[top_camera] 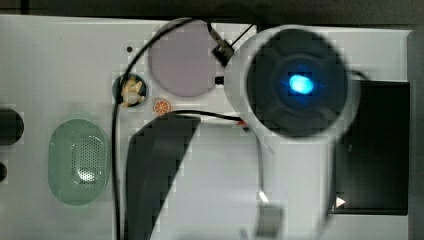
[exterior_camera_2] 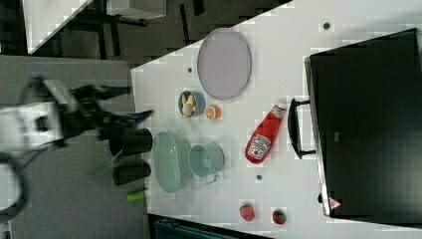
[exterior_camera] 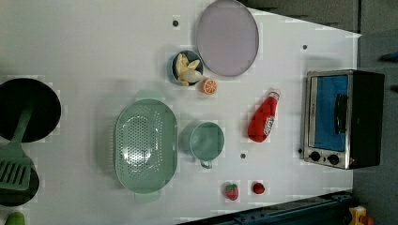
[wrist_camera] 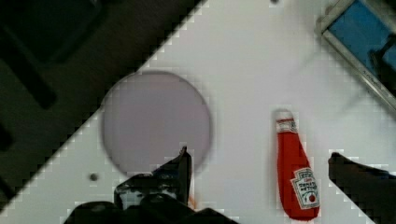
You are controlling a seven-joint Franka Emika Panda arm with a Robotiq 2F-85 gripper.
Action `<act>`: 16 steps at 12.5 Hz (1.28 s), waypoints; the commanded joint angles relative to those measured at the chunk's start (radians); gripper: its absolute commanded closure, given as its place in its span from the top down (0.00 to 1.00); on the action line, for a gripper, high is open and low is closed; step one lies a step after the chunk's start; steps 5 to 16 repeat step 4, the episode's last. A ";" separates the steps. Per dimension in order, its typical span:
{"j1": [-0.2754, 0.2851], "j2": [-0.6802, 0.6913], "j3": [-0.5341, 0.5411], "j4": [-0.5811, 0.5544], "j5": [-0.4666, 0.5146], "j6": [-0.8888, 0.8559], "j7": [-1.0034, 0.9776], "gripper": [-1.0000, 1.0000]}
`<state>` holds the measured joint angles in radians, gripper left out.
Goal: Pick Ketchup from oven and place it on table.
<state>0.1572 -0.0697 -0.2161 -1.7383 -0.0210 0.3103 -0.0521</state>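
The ketchup [exterior_camera: 264, 119] is a red bottle with a white cap, lying on its side on the white table [exterior_camera: 94, 47] just in front of the oven [exterior_camera: 342, 119]. The oven's blue glass door is shut. The right view also has the ketchup [exterior_camera_2: 263, 137] beside the handle of the oven [exterior_camera_2: 368, 124]. My gripper [wrist_camera: 258, 153] is open, its fingers spread wide, and it holds nothing. It hangs well above the table, with the ketchup [wrist_camera: 295, 172] far below it. In the right view the gripper [exterior_camera_2: 130, 103] is off past the table's edge.
A grey-lilac plate [exterior_camera: 227, 37] lies at the back. Near it are a small bowl of food [exterior_camera: 187, 69] and an orange slice [exterior_camera: 209, 86]. A green colander [exterior_camera: 146, 146], a green cup [exterior_camera: 205, 140], two strawberries [exterior_camera: 231, 191] and two black utensil pots also stand on the table.
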 commanded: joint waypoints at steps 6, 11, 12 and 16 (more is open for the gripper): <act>-0.009 0.050 0.006 0.124 0.011 -0.372 0.025 1.00; -0.009 0.050 0.006 0.124 0.011 -0.372 0.025 1.00; -0.009 0.050 0.006 0.124 0.011 -0.372 0.025 1.00; -0.009 0.050 0.006 0.124 0.011 -0.372 0.025 1.00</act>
